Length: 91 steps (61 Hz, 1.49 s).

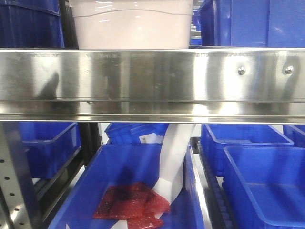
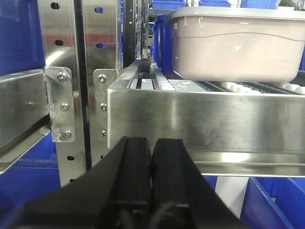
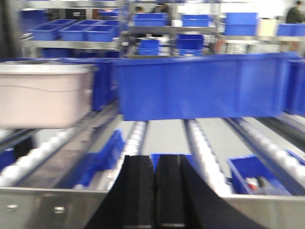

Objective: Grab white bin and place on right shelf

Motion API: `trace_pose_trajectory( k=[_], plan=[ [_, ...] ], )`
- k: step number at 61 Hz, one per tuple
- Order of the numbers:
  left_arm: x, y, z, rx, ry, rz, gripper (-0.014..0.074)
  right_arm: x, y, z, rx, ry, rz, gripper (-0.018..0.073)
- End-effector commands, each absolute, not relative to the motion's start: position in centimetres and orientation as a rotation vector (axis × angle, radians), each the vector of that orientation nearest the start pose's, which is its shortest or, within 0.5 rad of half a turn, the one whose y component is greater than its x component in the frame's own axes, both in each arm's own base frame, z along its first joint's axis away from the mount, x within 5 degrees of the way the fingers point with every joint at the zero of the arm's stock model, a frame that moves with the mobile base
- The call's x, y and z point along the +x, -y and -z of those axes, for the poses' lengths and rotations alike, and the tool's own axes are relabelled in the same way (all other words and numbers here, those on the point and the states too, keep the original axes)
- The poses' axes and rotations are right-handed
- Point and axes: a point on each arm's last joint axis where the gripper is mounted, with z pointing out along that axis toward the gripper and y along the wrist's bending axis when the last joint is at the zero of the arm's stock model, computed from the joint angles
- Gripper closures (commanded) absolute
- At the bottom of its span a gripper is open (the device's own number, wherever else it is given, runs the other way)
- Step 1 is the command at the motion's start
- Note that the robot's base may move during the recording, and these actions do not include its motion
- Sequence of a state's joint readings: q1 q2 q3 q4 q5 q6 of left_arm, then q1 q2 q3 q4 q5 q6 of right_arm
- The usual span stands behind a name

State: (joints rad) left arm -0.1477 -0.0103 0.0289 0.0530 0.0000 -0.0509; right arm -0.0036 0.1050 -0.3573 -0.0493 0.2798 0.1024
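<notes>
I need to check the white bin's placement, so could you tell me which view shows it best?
The left wrist view: the white bin shows lid, side ridge and its base on the shelf rollers. The front view shows only part of its wall; the right wrist view, a blurred part.

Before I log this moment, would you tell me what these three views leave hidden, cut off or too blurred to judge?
- White bin: front view crops its lid at the top edge; the shelf rail hides its base.
- Bin's contents: unseen in every view; its walls are opaque.
- Red bag in the lower blue crate: contents unreadable.
- Right wrist view: motion blur smears the rollers and distant crates.
- Neither arm appears in the front view.
</notes>
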Motion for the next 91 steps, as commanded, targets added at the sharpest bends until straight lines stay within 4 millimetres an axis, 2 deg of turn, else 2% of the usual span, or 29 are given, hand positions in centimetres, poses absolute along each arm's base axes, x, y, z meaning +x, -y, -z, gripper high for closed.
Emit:
trace_pose_trajectory(
  k=[1,14,29,36,52,91],
  plan=[
    [5.4,0.9,-21.3,0.106,-1.394,0.135,0.0715,4.6,0.3,-30.6,0.051,-1.428,0.001,0.0489],
    [5.4,0.9,-21.3,0.106,-1.394,0.135,0.0715,6.0,0.1,-25.7,0.053,-1.505,-0.027,0.0489],
    [5.4,0.9,-21.3,0.106,-1.394,0.135,0.0715,5.1,0.1,-22.4,0.036,-1.444,-0.024,0.0489],
    [5.4,0.9,-21.3,0.107,-1.396,0.135,0.0715,5.5,0.1,-20.6,0.074,-1.463,-0.063,0.0489],
    [5.4,0.9,-21.3,0.107,-1.397,0.135,0.0715,5.5,0.1,-20.5,0.008,-1.489,0.008,0.0489],
    [5.4,0.9,-21.3,0.107,-1.397,0.135,0.0715,5.5,0.1,-20.8,0.026,-1.452,-0.009,0.0489]
  ],
)
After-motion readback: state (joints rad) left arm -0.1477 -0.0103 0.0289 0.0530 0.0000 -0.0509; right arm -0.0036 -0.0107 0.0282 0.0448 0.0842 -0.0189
